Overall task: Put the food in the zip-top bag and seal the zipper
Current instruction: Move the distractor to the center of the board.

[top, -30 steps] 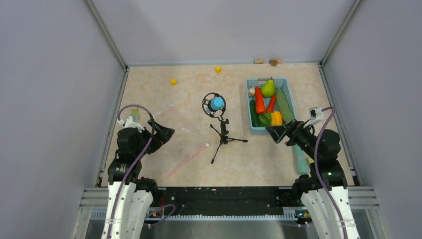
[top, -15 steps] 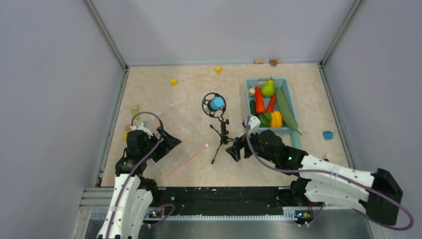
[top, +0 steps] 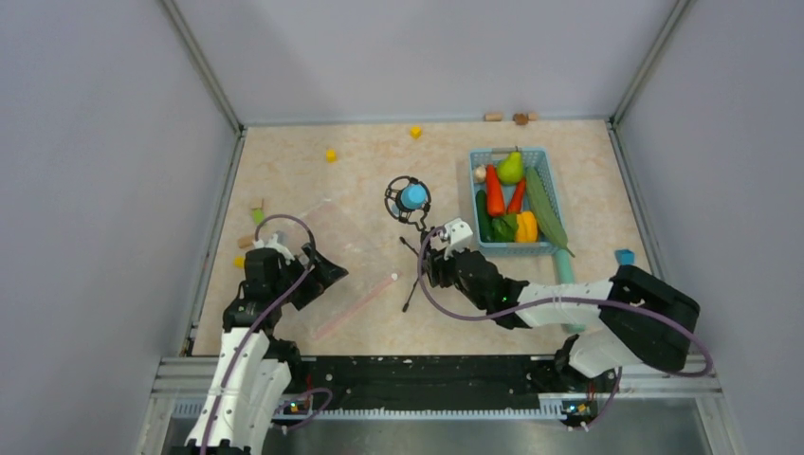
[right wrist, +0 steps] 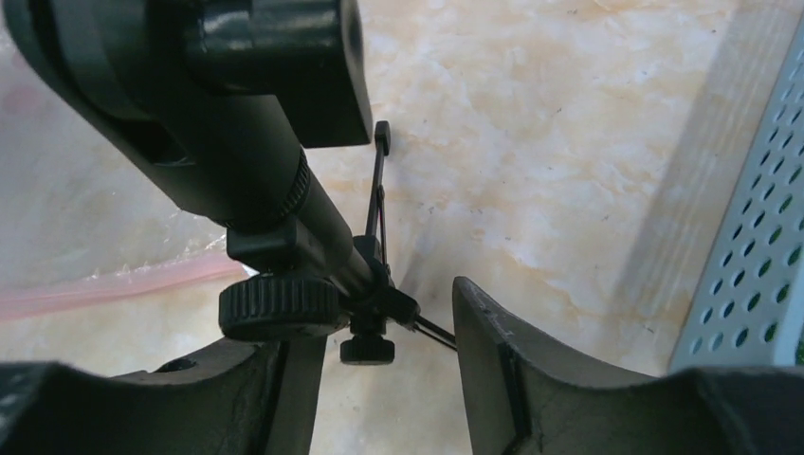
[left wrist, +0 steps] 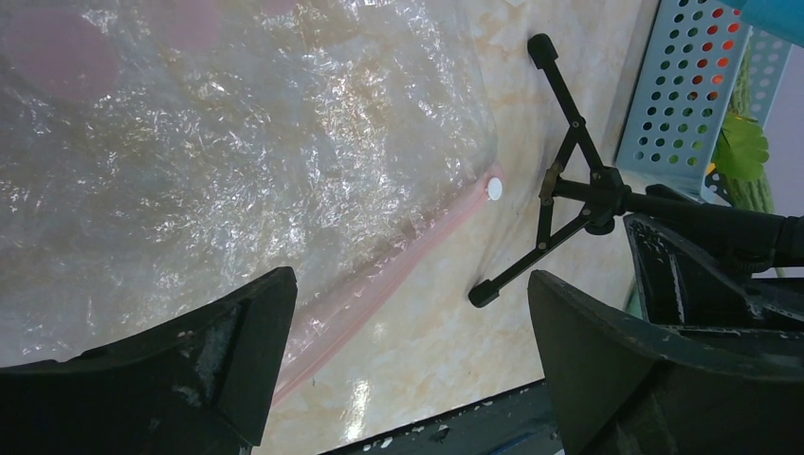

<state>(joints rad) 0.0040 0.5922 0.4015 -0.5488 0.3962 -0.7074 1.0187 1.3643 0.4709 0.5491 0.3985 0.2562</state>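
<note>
The zip-top bag is lying flat on the table at about 9 o'clock from a small black tripod, with its zipper running along the edge facing 5 o'clock. The left jaws are standing wide open and hovering over the bag's near corner; in the left wrist view clear crinkled plastic and the pink strip are showing between the two fingers, and nothing is being gripped.

The right arm is stretching across the table towards 10 o'clock, and its jaws are straddling the tripod's stem. In the right wrist view they are standing partly open: the stem's round knob is sitting close against one finger, while a gap is showing before the other finger.

All the food is lying in a light blue basket at 2 o'clock from the tripod: a green pear and a beige mushroom at the far end, an orange carrot and a red pepper in the middle, a long cucumber along the 3 o'clock side and a yellow pepper at the near end
</note>
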